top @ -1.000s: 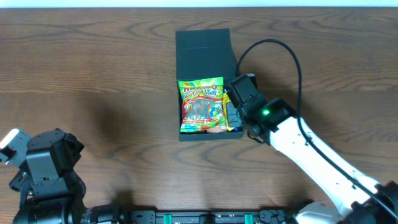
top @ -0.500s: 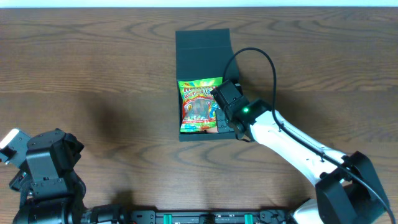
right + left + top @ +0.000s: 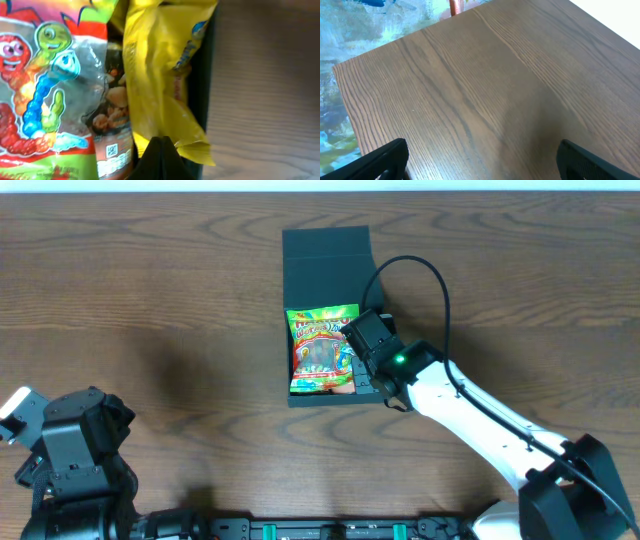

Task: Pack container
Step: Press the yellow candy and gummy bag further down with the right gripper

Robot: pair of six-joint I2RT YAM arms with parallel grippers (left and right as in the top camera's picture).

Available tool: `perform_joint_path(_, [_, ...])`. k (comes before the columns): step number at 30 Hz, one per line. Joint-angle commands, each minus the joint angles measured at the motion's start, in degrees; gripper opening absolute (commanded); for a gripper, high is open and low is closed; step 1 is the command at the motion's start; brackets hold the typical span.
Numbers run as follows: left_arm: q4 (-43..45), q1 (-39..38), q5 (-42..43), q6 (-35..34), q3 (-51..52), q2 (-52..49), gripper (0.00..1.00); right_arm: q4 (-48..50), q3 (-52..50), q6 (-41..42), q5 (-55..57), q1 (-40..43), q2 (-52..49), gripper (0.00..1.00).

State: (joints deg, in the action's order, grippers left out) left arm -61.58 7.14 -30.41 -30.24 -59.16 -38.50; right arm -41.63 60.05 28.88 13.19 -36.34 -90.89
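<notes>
Right fingers (image 3: 160, 160) are sitting pressed together above yellow crinkled plastic packet (image 3: 160, 75) inside dark teal-black square cardboard box (image 3: 325, 260), which is lying open on brown wooden worktop (image 3: 150, 280); left fingers (image 3: 387, 157) are hanging wide apart.

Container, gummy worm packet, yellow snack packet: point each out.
container (image 3: 327, 265): overhead view, on the open flap lid.
gummy worm packet (image 3: 318, 350): overhead view, middle of its printed front.
yellow snack packet (image 3: 160, 75): right wrist view, middle of its crinkled face.
</notes>
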Motion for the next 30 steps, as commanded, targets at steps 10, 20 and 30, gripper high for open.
perform_joint_path(10, [-0.2,0.4,-0.6,-0.7,-0.6,0.1,0.95,3.2,-1.0,-0.7,5.4,-0.2,-5.4,0.01])
perform_joint_path(20, [-0.2,0.4,-0.6,-0.7,-0.6,0.1,0.95,3.2,-1.0,-0.7,4.7,-1.1,-5.6,0.01])
perform_joint_path(30, [-0.2,0.4,-0.6,-0.7,-0.6,0.1,0.95,2.4,-1.0,1.3,1.4,-2.4,-5.6,0.02])
